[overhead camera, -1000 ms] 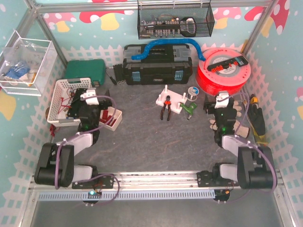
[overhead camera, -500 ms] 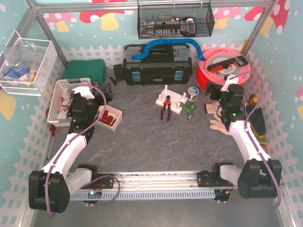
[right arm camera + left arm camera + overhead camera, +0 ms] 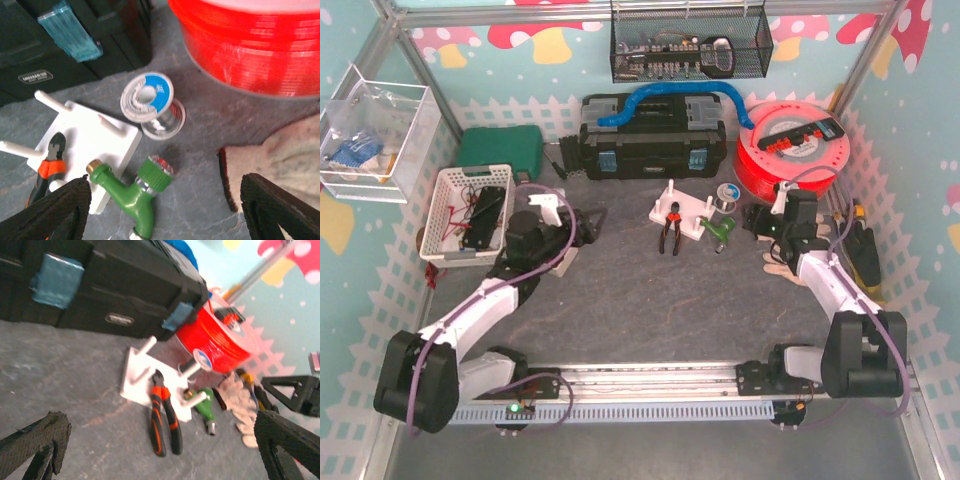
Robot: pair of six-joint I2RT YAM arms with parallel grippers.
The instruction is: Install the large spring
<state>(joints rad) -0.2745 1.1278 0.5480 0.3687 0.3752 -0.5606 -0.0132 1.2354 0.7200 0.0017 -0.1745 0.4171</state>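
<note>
No large spring shows in any view. A white peg stand (image 3: 682,210) lies mid-table, with orange-handled pliers (image 3: 670,233) resting on it. The stand (image 3: 134,376) and pliers (image 3: 162,417) sit ahead of my left gripper (image 3: 160,452), which is open and empty. In the top view the left gripper (image 3: 582,226) is left of the stand. My right gripper (image 3: 758,222) is open and empty, just right of a green tap (image 3: 720,231). In the right wrist view the right gripper (image 3: 167,210) hovers over the tap (image 3: 132,192), with the stand (image 3: 85,140) at left.
A solder spool (image 3: 150,105) stands by the stand. A red cable reel (image 3: 790,150) and work gloves (image 3: 810,258) are at the right. A black toolbox (image 3: 650,140) is at the back. A white basket (image 3: 460,212) and a green case (image 3: 500,148) are at the left.
My left arm has swung from over the basket rightward toward the table's middle. My right gripper has moved left and down, toward the green tap.
</note>
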